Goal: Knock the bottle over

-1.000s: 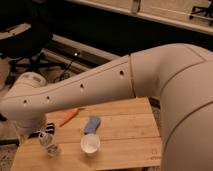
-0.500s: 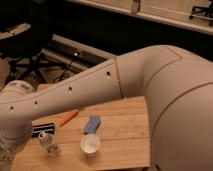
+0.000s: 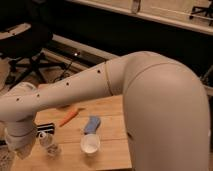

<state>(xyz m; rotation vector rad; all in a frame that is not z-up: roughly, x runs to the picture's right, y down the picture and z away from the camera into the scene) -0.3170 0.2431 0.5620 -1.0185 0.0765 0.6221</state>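
Gripper [image 3: 20,142] at left table edge [image 3: 112,107] beside upright bottle [image 3: 48,143], finger state unclear; white cup [image 3: 90,144] looks empty.

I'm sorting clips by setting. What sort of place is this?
Probably an office or lab: a wheeled office chair, a floor cable, and a wooden table with a bottle and cup. The hand sits at the table's left, its fingers unclear.

Gripper [image 3: 19,146] fingers behind wrist housing.

Clear bottle [image 3: 49,143], seemingly upright, beside gripper [image 3: 22,150], table's left
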